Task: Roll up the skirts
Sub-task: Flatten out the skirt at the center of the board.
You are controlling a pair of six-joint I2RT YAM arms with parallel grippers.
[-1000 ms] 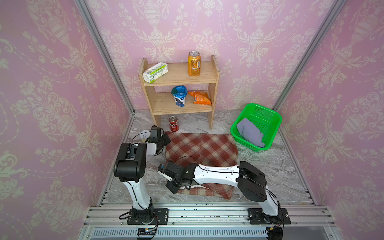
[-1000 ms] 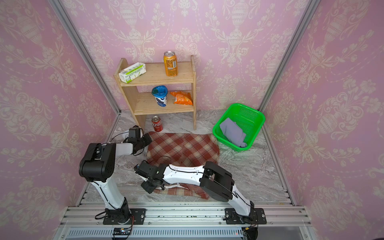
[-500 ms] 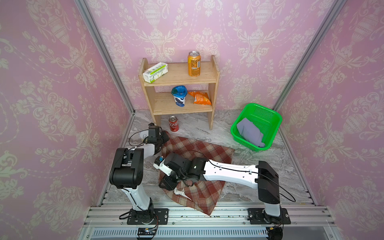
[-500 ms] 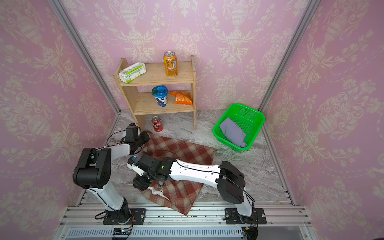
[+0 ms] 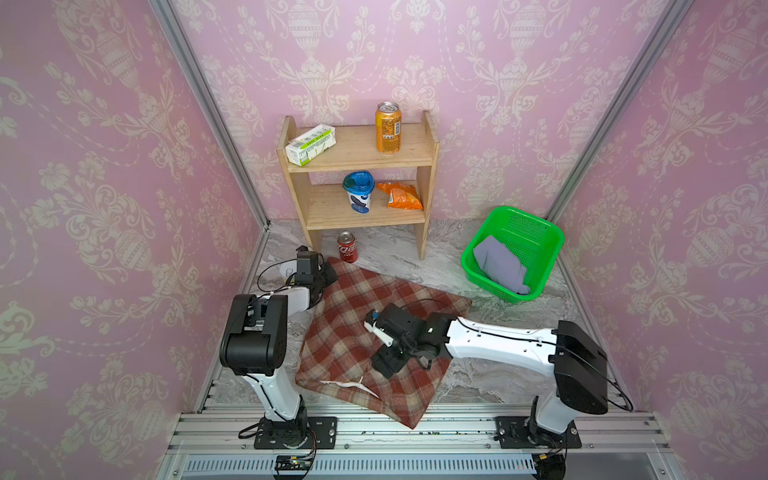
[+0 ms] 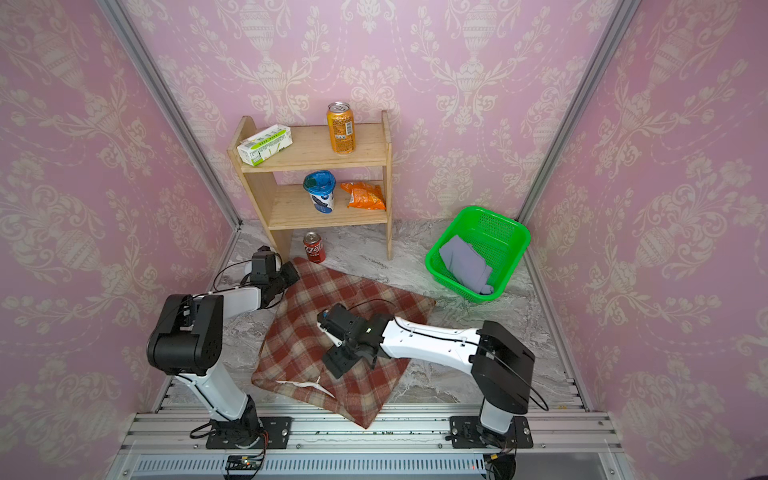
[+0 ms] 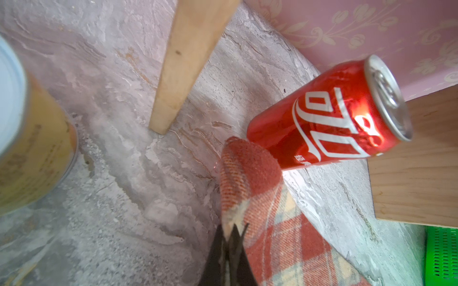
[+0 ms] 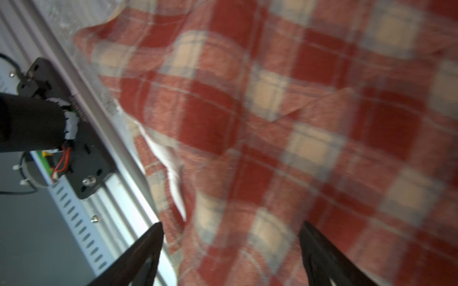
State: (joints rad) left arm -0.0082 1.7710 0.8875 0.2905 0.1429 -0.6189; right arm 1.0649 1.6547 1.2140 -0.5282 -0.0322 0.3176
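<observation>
The red-brown and cream plaid skirt [image 5: 340, 324] [image 6: 299, 328] lies spread at a slant on the marble table in both top views. My left gripper [image 5: 328, 272] [image 7: 231, 230] is shut on the skirt's far corner [image 7: 247, 168]. My right gripper [image 5: 384, 365] [image 6: 338, 361] [image 8: 232, 224] hovers over the skirt's near half, jaws wide open with only plaid cloth [image 8: 297, 99] below them. The lavender-grey skirt [image 5: 498, 266] [image 6: 465, 266] sits bunched in the green basket [image 5: 528, 219] at the right.
A red cola can [image 5: 347, 247] [image 7: 322, 118] stands right beside the held corner, under the wooden shelf [image 5: 361, 156], whose leg [image 7: 178, 74] is close by. The skirt's near corner hangs over the aluminium rail [image 5: 457, 428]. Pink walls close in on both sides.
My right gripper opened, let go of the plaid skirt and moved right over it. The skirt swung to a slant, its near corner now on the rail. The left gripper kept its hold.
</observation>
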